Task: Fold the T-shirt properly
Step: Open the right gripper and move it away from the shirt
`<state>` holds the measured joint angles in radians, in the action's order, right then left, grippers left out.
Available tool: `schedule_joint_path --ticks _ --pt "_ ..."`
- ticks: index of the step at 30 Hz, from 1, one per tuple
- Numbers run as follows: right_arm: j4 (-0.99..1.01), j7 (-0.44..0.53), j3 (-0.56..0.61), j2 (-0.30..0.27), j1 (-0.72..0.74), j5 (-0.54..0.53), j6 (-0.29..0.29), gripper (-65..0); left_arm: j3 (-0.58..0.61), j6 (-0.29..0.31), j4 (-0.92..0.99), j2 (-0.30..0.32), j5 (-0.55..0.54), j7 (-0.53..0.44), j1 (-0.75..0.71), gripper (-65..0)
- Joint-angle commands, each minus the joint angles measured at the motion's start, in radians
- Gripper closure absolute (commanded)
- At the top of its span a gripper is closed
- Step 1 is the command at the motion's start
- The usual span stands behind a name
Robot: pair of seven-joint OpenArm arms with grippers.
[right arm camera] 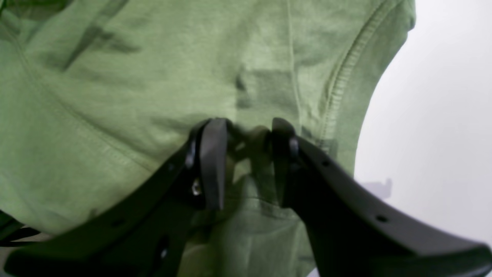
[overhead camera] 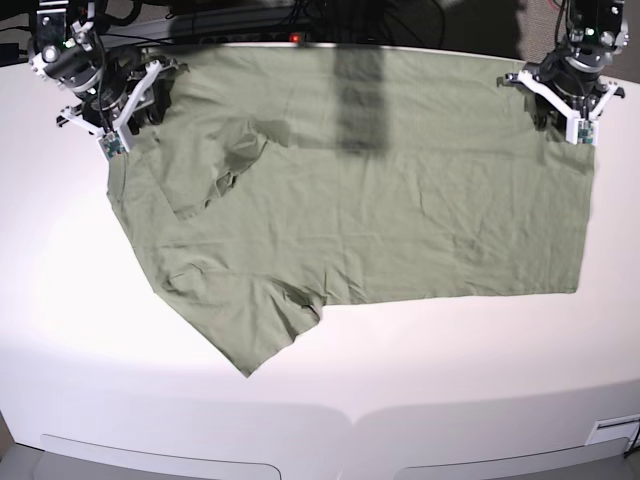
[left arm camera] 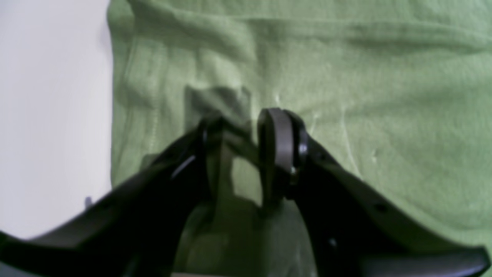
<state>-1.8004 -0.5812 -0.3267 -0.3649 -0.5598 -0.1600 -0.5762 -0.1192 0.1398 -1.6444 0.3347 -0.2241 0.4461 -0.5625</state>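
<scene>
The green T-shirt lies spread and wrinkled across the white table, collar toward the left and one sleeve pointing to the near edge. My left gripper stands over the shirt's far right corner. In the left wrist view its jaws are partway apart, with green cloth showing in the gap. My right gripper is at the far left corner by the shoulder seam. Its jaws are also apart over the fabric. I cannot tell whether either one touches the cloth.
Cables and dark equipment run along the table's far edge behind the shirt. Bare white tabletop shows beside the cloth in both wrist views. A dark blurred streak crosses the shirt's far middle.
</scene>
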Motion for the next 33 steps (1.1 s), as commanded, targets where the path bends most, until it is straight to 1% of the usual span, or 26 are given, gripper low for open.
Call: schedule_joint_path --ticks 1,3,7,11,15,17,20,22,27,33 --pt "-0.015 0.016 -0.007 -0.011 0.001 -0.008 0.003 -19.2 0.013 0.018 0.019 -0.005 0.026 0.189 -0.039 -18.9" --pt "-0.015 0.016 -0.007 -0.011 0.012 -0.008 0.002 -19.2 0.013 0.018 0.009 -0.004 0.026 0.173 -0.038 -19.0" --pt "-0.015 0.015 -0.007 -0.011 0.042 -0.009 0.002 -19.2 0.013 0.017 -0.001 -0.005 0.060 0.101 -0.037 -19.0" --pt "-0.015 0.012 -0.007 -0.011 0.058 -0.014 0.002 -19.2 0.013 0.017 -0.001 -0.005 0.067 0.075 -0.035 -19.0" --pt "-0.015 0.014 -0.007 -0.011 0.061 -0.067 0.001 -19.2 0.013 0.017 -0.001 -0.005 0.068 0.065 -0.024 -19.0" --pt "-0.015 0.018 -0.007 -0.011 0.061 -0.087 0.001 -19.2 0.013 0.017 -0.001 -0.005 0.068 0.028 -0.018 -19.0" --pt "-0.015 0.027 -0.007 -0.011 0.061 -0.088 0.001 -19.2 0.013 0.017 -0.002 -0.005 0.068 -0.031 -0.013 -19.0" --pt "-0.015 0.045 -0.007 -0.011 0.061 -0.088 0.001 -19.2 0.013 0.017 -0.002 -0.005 0.071 -0.039 -0.013 -19.0" --pt "-0.015 0.111 -0.007 -0.011 0.061 -0.088 0.001 -19.2 0.013 0.017 -0.002 -0.005 0.158 -0.037 -0.009 -19.0" --pt "-0.015 0.113 -0.007 -0.012 0.061 -0.087 0.001 -19.2 0.013 0.017 -0.019 -0.005 0.172 -0.036 0.003 -19.0"
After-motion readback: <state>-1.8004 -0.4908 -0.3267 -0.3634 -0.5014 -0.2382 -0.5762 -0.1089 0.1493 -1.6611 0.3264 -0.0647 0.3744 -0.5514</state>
